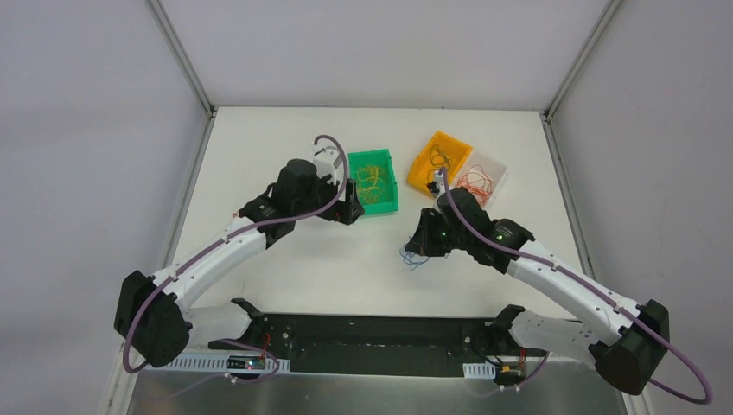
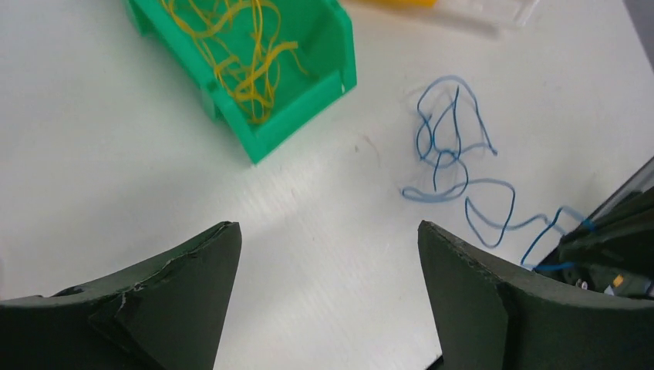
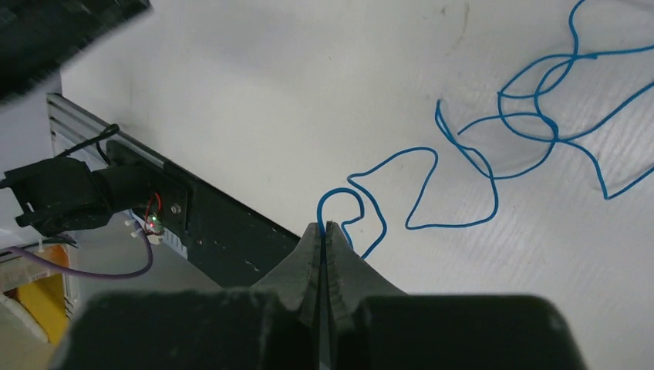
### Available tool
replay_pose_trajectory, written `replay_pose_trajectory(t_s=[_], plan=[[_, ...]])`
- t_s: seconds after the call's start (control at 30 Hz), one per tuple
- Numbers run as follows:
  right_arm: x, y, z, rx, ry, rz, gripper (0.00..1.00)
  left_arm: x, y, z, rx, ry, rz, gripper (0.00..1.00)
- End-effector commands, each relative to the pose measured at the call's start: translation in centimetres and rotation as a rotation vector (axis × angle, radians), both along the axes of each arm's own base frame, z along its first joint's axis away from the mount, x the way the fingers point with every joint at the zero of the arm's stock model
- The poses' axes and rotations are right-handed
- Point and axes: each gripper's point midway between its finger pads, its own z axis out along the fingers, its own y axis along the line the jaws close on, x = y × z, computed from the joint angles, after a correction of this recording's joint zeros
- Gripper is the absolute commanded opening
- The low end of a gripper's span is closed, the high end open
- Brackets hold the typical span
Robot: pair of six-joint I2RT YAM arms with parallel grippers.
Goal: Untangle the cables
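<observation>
Right gripper (image 3: 324, 231): clenched on one end of the blue cables (image 3: 337, 191), a strand nipped between the fingertips well above the worktop (image 1: 346, 277).
Left gripper (image 2: 328, 227): released, jaws wide, nothing between them; it hovers near the green bin (image 2: 308, 116).
Where the cables are: the blue tangle lies loose on the worktop between the two arms; yellow-green cables (image 2: 247, 69) sit in the green bin, red-orange cables (image 1: 474, 181) in the clear bin (image 1: 500, 162).
Handling: probably very light, limp and springy; the loops likely drag along together when pulled.
Where to hold: best at a free end or an outer loop, away from the crossings.
Count, bins: three, namely green, orange bin (image 1: 421, 173) and clear.
Count, blue strands: at least two seem overlapped; the exact number cannot be told.
Count, grippers: two.
</observation>
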Motion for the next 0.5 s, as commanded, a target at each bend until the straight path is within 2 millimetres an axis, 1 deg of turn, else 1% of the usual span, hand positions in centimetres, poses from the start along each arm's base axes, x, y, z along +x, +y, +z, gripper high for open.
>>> replay_pose_trajectory(t_s=[0.0, 0.03, 0.07, 0.1, 0.13, 0.2, 0.23, 0.27, 0.3, 0.37, 0.47], plan=[[1.9, 1.4, 3.4, 0.112, -0.122, -0.038, 0.0, -3.1, 0.0, -1.5, -0.055, 0.028, -0.047, 0.87], [2.2, 1.3, 3.7, 0.102, -0.134, -0.044, 0.0, -3.6, 0.1, -2.0, -0.067, 0.033, -0.051, 0.87], [2.4, 1.1, 3.8, 0.087, -0.139, -0.046, 0.03, -3.9, 0.1, -2.4, -0.08, 0.037, -0.051, 0.87], [2.6, 1.0, 3.8, 0.069, -0.141, -0.05, 0.09, -4.2, 0.1, -2.7, -0.093, 0.044, -0.053, 0.87], [2.8, 0.8, 3.7, 0.045, -0.142, -0.054, 0.25, -4.3, -0.2, -2.8, -0.111, 0.041, -0.061, 0.87], [3.6, -0.1, 3.5, -0.015, -0.152, -0.097, 0.64, -4.5, -0.6, -3.1, -0.128, 0.051, -0.068, 0.87], [4.1, -0.9, 3.3, -0.057, -0.166, -0.137, 0.77, -4.5, -0.9, -3.1, -0.138, 0.053, -0.079, 0.87], [4.5, -1.6, 3.1, -0.093, -0.17, -0.167, 0.85, -4.6, -1.2, -3.2, -0.142, 0.057, -0.086, 0.87], [4.8, -2.5, 2.8, -0.13, -0.175, -0.195, 0.89, -4.6, -1.5, -3.3, -0.141, 0.06, -0.093, 0.87], [5.3, -4.1, 2.1, -0.199, -0.173, -0.248, 0.92, -4.5, -2.0, -3.4, -0.137, 0.065, -0.103, 0.86], [5.8, -6.3, 0.4, -0.253, -0.115, -0.305, 0.98, -4.5, -2.5, -3.7, -0.129, 0.072, -0.115, 0.86]])
